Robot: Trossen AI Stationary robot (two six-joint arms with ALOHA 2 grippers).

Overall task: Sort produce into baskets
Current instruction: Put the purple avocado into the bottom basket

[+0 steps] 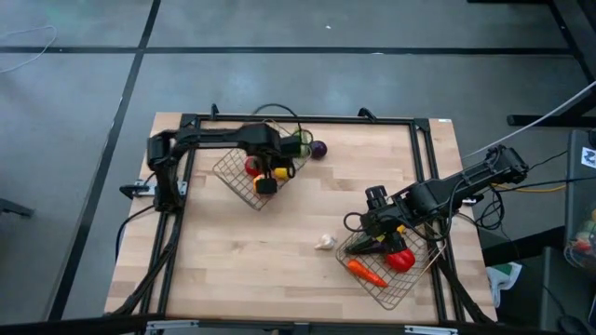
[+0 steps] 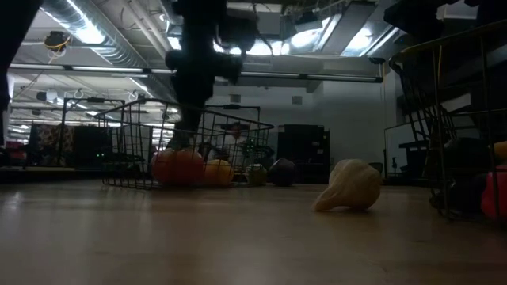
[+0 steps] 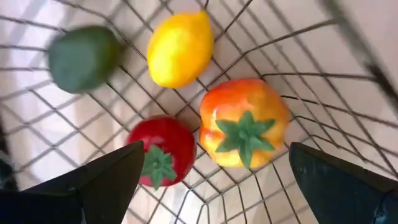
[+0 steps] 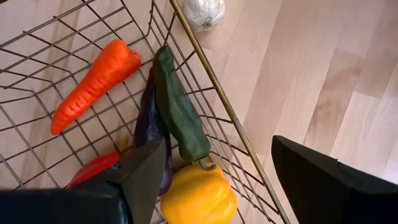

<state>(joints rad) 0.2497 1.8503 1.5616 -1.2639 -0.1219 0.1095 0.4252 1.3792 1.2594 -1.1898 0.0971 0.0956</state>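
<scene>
A: Where is the left gripper [image 1: 264, 182]?
B: Reached out across the table's far half, pointing down, its fingers [image 3: 106, 180] spread wide with nothing between them.
A: And the right gripper [image 1: 380, 221]?
B: Raised above the table at the near right, jaws parted, gripping nothing.

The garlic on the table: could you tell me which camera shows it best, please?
The low view: the garlic lies whole and unobstructed on bare wood. The high view shows a small pale spot; the right wrist view only its cut-off edge; the left wrist view nothing.

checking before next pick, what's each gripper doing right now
Left gripper: open, empty, over the left basket.
Right gripper: open, empty, over the right basket's rim.
</scene>
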